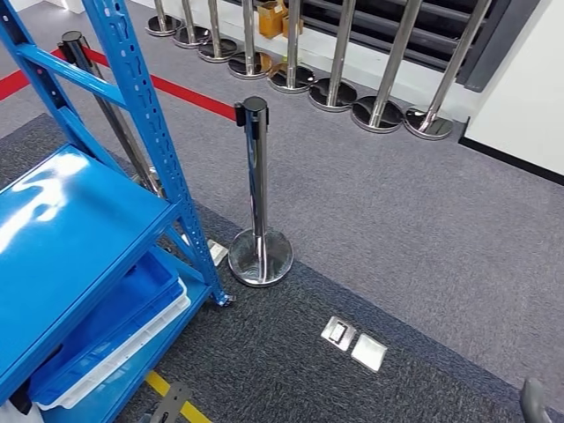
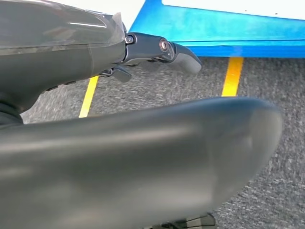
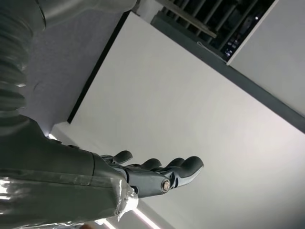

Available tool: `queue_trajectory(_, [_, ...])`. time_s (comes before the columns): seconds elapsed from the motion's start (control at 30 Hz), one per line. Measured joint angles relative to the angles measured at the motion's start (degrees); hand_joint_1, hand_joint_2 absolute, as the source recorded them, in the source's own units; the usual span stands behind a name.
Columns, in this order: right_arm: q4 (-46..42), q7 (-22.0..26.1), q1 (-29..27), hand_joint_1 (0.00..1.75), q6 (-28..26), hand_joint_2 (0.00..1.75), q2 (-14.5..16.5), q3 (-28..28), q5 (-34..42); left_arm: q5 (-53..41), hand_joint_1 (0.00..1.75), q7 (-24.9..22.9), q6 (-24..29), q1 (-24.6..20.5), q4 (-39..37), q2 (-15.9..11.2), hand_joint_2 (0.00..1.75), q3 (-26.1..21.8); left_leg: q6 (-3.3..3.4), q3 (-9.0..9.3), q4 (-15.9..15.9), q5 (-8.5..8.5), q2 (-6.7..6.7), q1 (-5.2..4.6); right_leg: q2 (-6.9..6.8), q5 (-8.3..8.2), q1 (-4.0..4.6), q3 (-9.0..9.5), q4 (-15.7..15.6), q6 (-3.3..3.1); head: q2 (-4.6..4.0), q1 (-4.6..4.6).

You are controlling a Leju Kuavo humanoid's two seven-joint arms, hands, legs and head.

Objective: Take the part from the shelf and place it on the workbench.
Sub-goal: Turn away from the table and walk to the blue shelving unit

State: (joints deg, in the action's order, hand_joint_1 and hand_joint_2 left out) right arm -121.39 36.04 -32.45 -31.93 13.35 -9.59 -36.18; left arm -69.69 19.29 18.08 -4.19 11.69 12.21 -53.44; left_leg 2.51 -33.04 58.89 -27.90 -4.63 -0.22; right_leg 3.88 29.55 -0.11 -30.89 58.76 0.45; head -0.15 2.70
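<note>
Blue metal shelf at left, blue tray on its lower level.

Bright, even light from overhead fills the room. Glare whitens the top of my blue shelf on the left, and the near post carries sharp highlights down its chrome. Shadows on the carpet are faint. From my left wrist, my thumb is a soft blur (too close to focus). From my right wrist, the white wall looks flat and washed.
</note>
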Motion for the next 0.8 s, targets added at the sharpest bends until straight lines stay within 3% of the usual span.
queue_trajectory(0.03, [-0.01,0.04,-0.01,0.00,0.13,1.75,0.00,-0.13,0.08,0.00,0.00,-0.03,0.03,0.02,0.00,0.07,0.00,0.01,-0.19,-0.24,0.02,0.10,-0.52,0.10,0.52,-0.08,0.05,0.33,-1.01,-0.06,0.00,0.01])
queue_trajectory(0.1, [-0.03,0.15,0.05,0.00,0.40,1.75,0.03,-0.37,0.26,0.07,0.00,-0.05,0.08,0.19,0.00,0.14,0.00,0.01,-0.72,-0.63,0.02,0.27,-1.42,0.28,-0.34,-0.18,0.00,0.46,-1.62,-0.24,0.00,0.02])
queue_trajectory(0.17, [-0.04,0.28,0.14,0.00,0.62,1.75,0.23,-0.55,0.39,0.29,0.00,-0.02,0.11,0.29,0.00,0.16,0.00,0.00,-1.26,-1.31,1.42,-0.93,-0.19,0.14,-1.64,-0.50,-0.25,0.68,-2.23,-0.70,0.01,0.10])
queue_trajectory(0.23, [0.05,0.51,0.26,0.00,0.76,1.75,0.64,-0.79,0.54,0.91,0.00,0.17,0.14,0.14,0.00,0.16,0.00,-0.04,-1.87,-3.79,6.99,-4.31,2.34,0.16,-3.21,-0.63,-0.36,0.79,-2.54,-1.02,0.01,0.20])
queue_trajectory(0.3, [0.35,0.79,0.88,0.00,0.76,1.75,1.06,-0.97,0.74,1.78,0.00,0.47,0.15,0.09,0.00,0.16,0.00,-0.18,-2.49,-6.86,13.89,-7.18,3.42,0.56,-4.72,-0.58,-0.38,0.75,-2.54,-1.05,0.01,0.24])
queue_trajectory(0.33, [0.56,0.90,1.34,0.00,0.72,1.75,1.25,-1.04,0.85,2.11,0.00,0.58,0.15,0.14,0.00,0.15,0.00,-0.27,-2.75,-7.42,15.30,-7.29,3.61,0.79,-5.37,-0.53,-0.40,0.76,-2.53,-0.99,0.01,0.25])
queue_trajectory(0.37, [0.78,0.97,1.77,0.00,0.65,1.75,1.45,-1.14,0.96,2.29,0.00,0.62,0.14,0.20,0.00,0.13,0.00,-0.40,-2.96,-6.87,14.41,-6.32,3.84,1.02,-5.98,-0.46,-0.44,0.82,-2.51,-0.88,0.00,0.26])
queue_trajectory(0.43, [1.15,0.99,2.24,0.00,0.53,1.75,1.86,-1.46,1.17,2.40,0.00,0.61,0.13,0.23,0.00,0.04,0.00,-0.65,-3.26,-3.05,7.18,-2.73,5.31,1.31,-7.12,-0.15,-0.55,1.20,-2.44,-0.39,0.00,0.25])
queue_trajectory(0.5, [1.38,0.97,2.31,0.00,0.48,1.75,2.24,-1.93,1.37,2.41,0.00,0.58,0.14,0.12,0.00,-0.01,0.00,-0.85,-2.95,0.12,0.93,-0.76,7.26,1.03,-8.13,0.26,-0.39,1.53,-2.20,0.31,0.00,0.25])
queue_trajectory(0.53, [1.45,0.97,2.35,0.00,0.49,1.75,2.38,-2.13,1.43,2.41,0.00,0.57,0.15,0.10,0.00,-0.02,0.00,-0.95,-2.59,0.57,-0.11,-0.77,7.73,0.78,-8.56,0.39,-0.28,1.63,-2.14,0.59,0.00,0.23])
queue_trajectory(0.6, [1.55,0.95,2.47,0.00,0.49,1.75,2.55,-2.35,1.60,2.41,0.00,0.56,0.16,0.24,0.00,-0.03,0.00,-1.18,-1.64,0.46,-0.21,-0.82,7.08,0.44,-9.39,0.54,-0.33,1.86,-2.18,1.12,0.01,0.21])
queue_trajectory(0.63, [1.58,0.95,2.56,0.00,0.51,1.75,2.60,-2.42,1.71,2.41,0.00,0.57,0.17,0.34,0.00,-0.04,0.00,-1.30,-1.25,0.43,-0.27,-0.74,6.59,0.42,-9.04,0.91,-0.50,1.92,-1.99,1.42,0.01,0.20])
queue_trajectory(0.7, [1.62,0.95,2.65,0.00,0.58,1.75,2.64,-2.64,1.86,2.41,0.00,0.63,0.17,0.27,0.00,-0.04,0.00,-1.46,-0.49,0.43,-0.42,-0.54,5.68,0.54,-6.83,3.23,-0.79,0.73,1.09,1.84,0.01,0.17])
queue_trajectory(0.73, [1.68,0.96,2.67,0.00,0.64,1.75,2.66,-2.82,1.88,2.41,0.00,0.68,0.16,0.17,0.00,-0.03,0.00,-1.50,-0.23,0.41,-0.42,-0.50,5.22,0.56,-5.44,5.11,-0.84,-0.79,4.47,1.90,0.00,0.12])
queue_trajectory(0.8, [1.87,0.96,2.65,0.00,0.75,1.75,2.69,-3.13,1.84,2.40,0.00,0.72,0.13,0.07,0.00,-0.03,0.00,-1.54,0.04,0.41,-0.41,-0.48,4.14,0.37,-4.35,8.24,-0.78,-4.72,12.39,1.82,0.01,0.09])
